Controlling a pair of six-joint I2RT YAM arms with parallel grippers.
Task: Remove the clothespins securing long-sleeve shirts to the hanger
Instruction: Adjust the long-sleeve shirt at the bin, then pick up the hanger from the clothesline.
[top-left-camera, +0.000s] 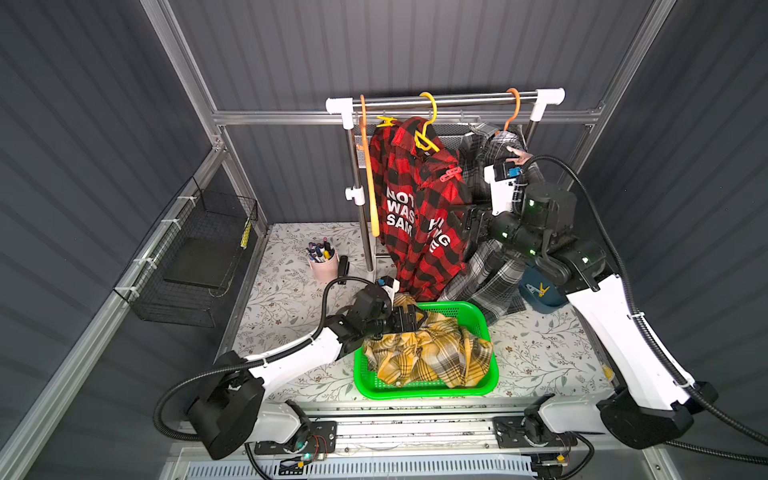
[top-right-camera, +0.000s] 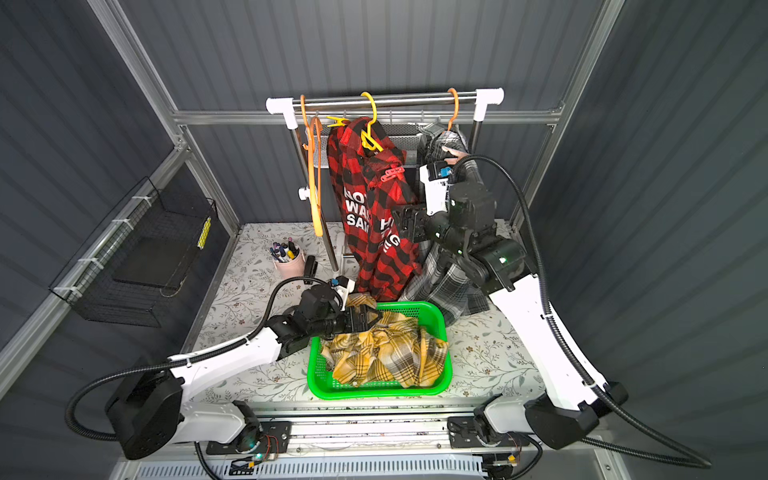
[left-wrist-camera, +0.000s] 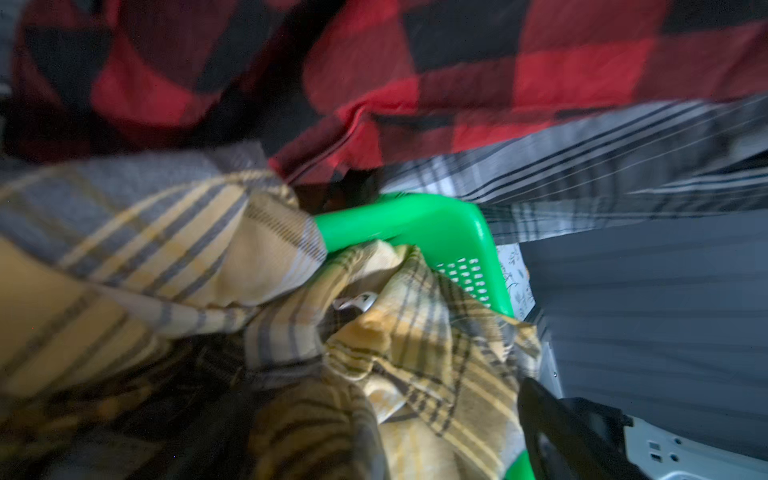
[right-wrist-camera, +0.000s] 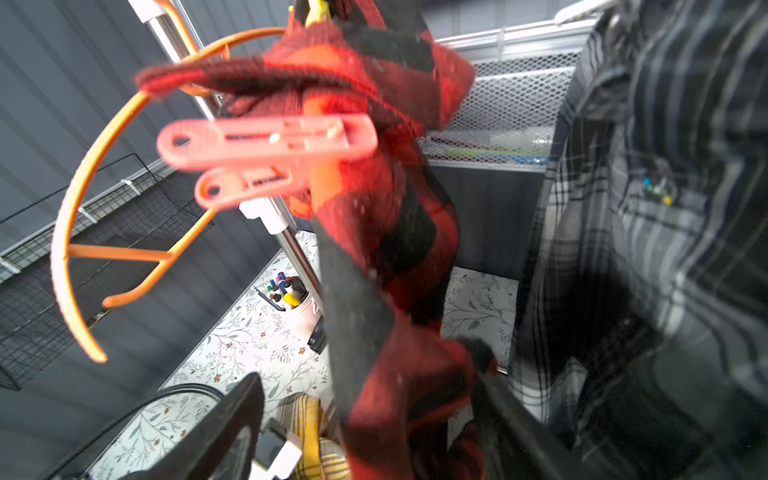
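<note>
Right gripper (top-left-camera: 467, 222) stands with its jaws apart beside the hanging red shirt (top-left-camera: 419, 208). In the right wrist view a fold of that shirt drops between its two fingers (right-wrist-camera: 232, 415), one clear of the cloth and the other partly lost behind it. Left gripper (top-right-camera: 368, 318) hangs spread wide over the yellow shirt (top-right-camera: 386, 353) heaped in the green basket (top-right-camera: 446, 386), gripping nothing. The left wrist view is blurred and catches only one finger (left-wrist-camera: 552, 432) at its edge. A pink clothespin (right-wrist-camera: 266, 153) is clipped on one shoulder of the red shirt, which hangs from a yellow hanger (top-left-camera: 428, 124). A yellow clothespin (top-left-camera: 385, 121) sits at the other shoulder, up near the rail (top-left-camera: 444, 99). The grey shirt (top-left-camera: 490, 266) hangs on an orange hanger (top-left-camera: 512, 110) and is largely covered by the right arm; a small pale thing at its shoulder is too unclear to name. Behind that arm a blue bowl (top-left-camera: 540, 299) is half hidden, with a second yellow clothespin (top-left-camera: 542, 289) in it. White block letters on the red shirt read "NOT", "WAS", "SAM" and, further over, "H", "G", "E", all cut short by folds.
</note>
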